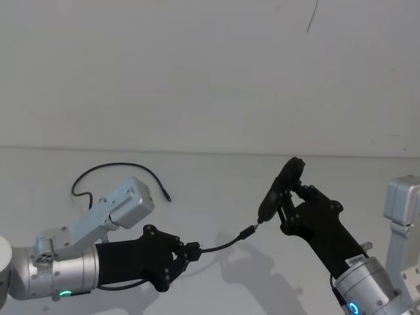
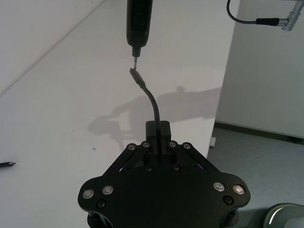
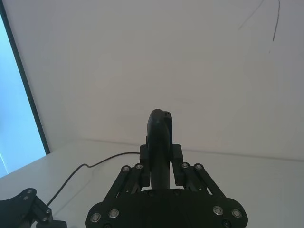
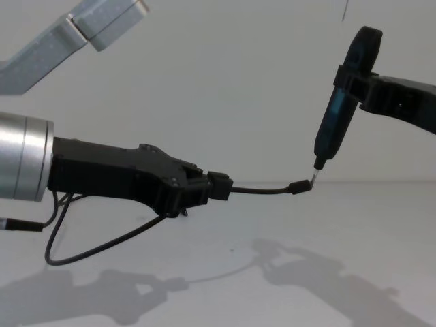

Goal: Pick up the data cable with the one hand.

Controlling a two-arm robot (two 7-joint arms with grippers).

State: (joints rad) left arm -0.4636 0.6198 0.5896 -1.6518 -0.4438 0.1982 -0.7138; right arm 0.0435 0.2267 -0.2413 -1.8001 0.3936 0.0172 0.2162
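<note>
My left gripper (image 1: 193,249) is shut on the data cable (image 1: 223,245), held above the white table. A short curved stretch of black cord sticks out past the fingers and ends in the small plug (image 1: 247,232). In the left wrist view the cable (image 2: 153,102) rises from the gripper (image 2: 157,128) to the plug (image 2: 136,76). My right gripper (image 1: 289,195) is shut on a black pen-shaped tool (image 1: 279,186), whose metal tip meets the plug (image 4: 298,187). The rest of the cord (image 1: 111,167) loops on the table behind my left arm.
The white table (image 1: 216,177) runs to a plain wall behind. Its right edge (image 2: 216,118) drops to the floor in the left wrist view. A grey box (image 1: 401,203) stands at the right edge. Another cord with a connector (image 2: 266,20) hangs at the left wrist view's upper corner.
</note>
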